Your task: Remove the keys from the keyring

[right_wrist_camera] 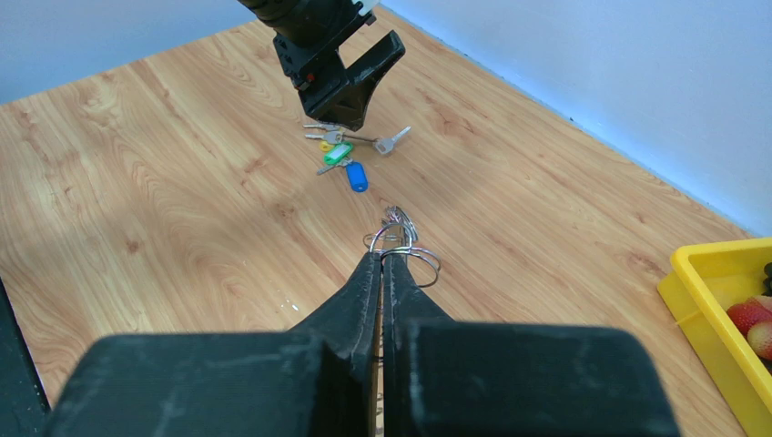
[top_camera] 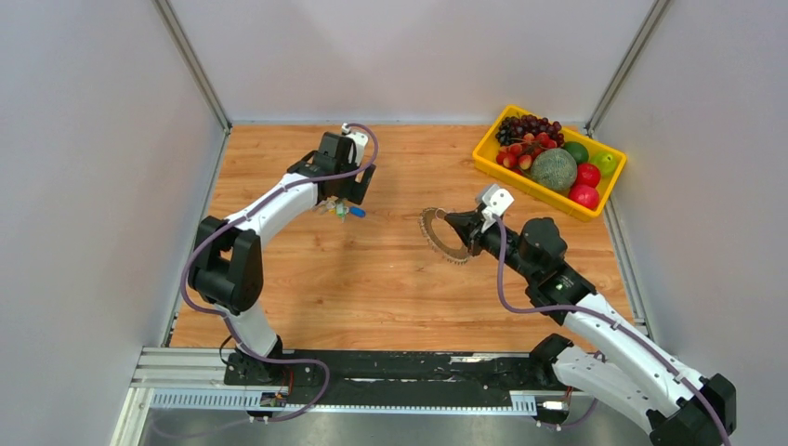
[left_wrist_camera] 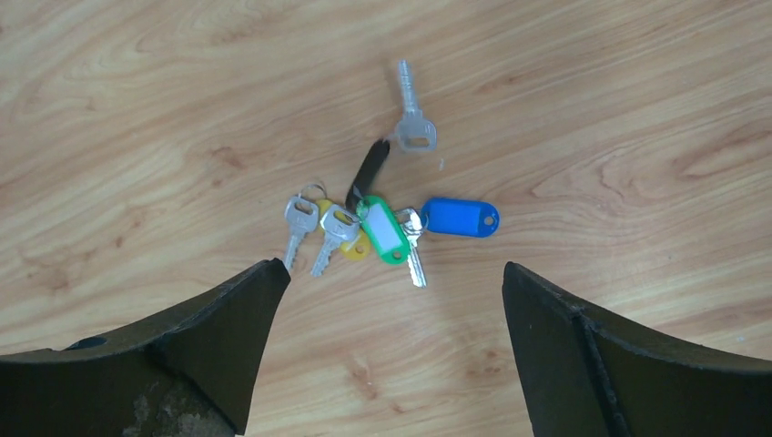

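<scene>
I am pinching the keyring (right_wrist_camera: 401, 244) with my right gripper (right_wrist_camera: 382, 259). Its two fingers are pressing almost together, with only the thin silver wire loops between their tips. The loops are sticking out past the fingertips, toward the far side. I am holding them over the wooden table (top_camera: 372, 297), a little right of its middle. I cannot tell whether the wire is touching the wood.

The keys (left_wrist_camera: 364, 228) are lying flat on the table, left of centre and toward the far side, well apart from the keyring. Most of them are sitting in a loose cluster: silver keys mixed with a green tag (left_wrist_camera: 384, 232), a blue tag (left_wrist_camera: 461, 218), a yellow tag (left_wrist_camera: 357, 248) and a black strap (left_wrist_camera: 368, 173). One silver key (left_wrist_camera: 414, 123) is lying just beyond the cluster on the far side, its head beside the end of the strap.

My left gripper (left_wrist_camera: 391, 271) is hovering over this cluster with its fingers spread wide, one on each side, and they are gripping nothing.

In the far right corner a yellow tray (top_camera: 483, 153) is holding fruit (top_camera: 555, 169), well away from both of my grippers.
</scene>
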### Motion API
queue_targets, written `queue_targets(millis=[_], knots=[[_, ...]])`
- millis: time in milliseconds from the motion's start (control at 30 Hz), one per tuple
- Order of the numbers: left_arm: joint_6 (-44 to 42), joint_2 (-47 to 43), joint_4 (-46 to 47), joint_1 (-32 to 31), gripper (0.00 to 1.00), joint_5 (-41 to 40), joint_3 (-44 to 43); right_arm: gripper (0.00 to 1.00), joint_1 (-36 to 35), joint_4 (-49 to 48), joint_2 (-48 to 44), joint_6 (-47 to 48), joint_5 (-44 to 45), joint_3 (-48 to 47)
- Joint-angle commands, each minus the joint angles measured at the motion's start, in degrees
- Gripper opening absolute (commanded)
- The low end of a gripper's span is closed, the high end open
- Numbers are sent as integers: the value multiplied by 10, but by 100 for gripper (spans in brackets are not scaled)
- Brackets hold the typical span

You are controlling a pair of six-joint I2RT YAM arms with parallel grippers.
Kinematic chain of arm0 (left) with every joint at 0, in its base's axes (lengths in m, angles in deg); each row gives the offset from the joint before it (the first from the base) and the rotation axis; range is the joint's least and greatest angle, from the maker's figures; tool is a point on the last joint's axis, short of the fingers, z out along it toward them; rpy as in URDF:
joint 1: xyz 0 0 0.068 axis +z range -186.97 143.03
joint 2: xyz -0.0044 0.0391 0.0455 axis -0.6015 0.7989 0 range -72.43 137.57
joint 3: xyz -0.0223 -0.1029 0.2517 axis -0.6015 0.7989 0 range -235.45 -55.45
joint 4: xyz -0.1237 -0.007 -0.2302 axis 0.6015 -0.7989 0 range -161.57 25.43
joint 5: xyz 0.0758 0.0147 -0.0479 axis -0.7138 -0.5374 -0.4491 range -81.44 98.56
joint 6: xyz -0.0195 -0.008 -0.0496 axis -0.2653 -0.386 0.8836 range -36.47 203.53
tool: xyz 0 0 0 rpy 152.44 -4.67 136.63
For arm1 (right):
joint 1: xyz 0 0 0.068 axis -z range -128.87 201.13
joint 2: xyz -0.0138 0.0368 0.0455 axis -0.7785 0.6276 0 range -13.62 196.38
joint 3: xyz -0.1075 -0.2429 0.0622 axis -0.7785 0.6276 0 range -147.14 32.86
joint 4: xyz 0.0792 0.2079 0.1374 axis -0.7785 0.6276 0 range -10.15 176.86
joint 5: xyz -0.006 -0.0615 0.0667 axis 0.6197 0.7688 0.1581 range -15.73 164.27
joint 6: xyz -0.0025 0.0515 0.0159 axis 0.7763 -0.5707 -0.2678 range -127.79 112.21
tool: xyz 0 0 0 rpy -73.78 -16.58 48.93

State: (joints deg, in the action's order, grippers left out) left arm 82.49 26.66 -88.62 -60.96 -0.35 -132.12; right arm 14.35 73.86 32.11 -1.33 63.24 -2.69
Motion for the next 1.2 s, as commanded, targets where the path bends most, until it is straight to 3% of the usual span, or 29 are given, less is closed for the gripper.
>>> queue_targets(millis=[0,633,900,933,967,1000,1167], knots=[[32,-39,-13,-5,100,11,-26,0,19,-16,-1,-20,-17,-31],[78,-169,51,-6,100,40,1,0,117,-15,140,-130,-29,-88],[84,-177,55,-5,100,37,3,0,183,-97,218,-206,-36,-61],[84,-178,55,-5,100,37,4,6,186,-102,225,-200,-34,-59],[84,-179,56,-5,100,37,4,29,189,-104,229,-194,-32,-57],[83,-180,56,-6,100,37,3,44,192,-105,231,-191,-28,-57],[85,-183,57,-5,100,43,4,98,199,-98,198,-204,60,-46]])
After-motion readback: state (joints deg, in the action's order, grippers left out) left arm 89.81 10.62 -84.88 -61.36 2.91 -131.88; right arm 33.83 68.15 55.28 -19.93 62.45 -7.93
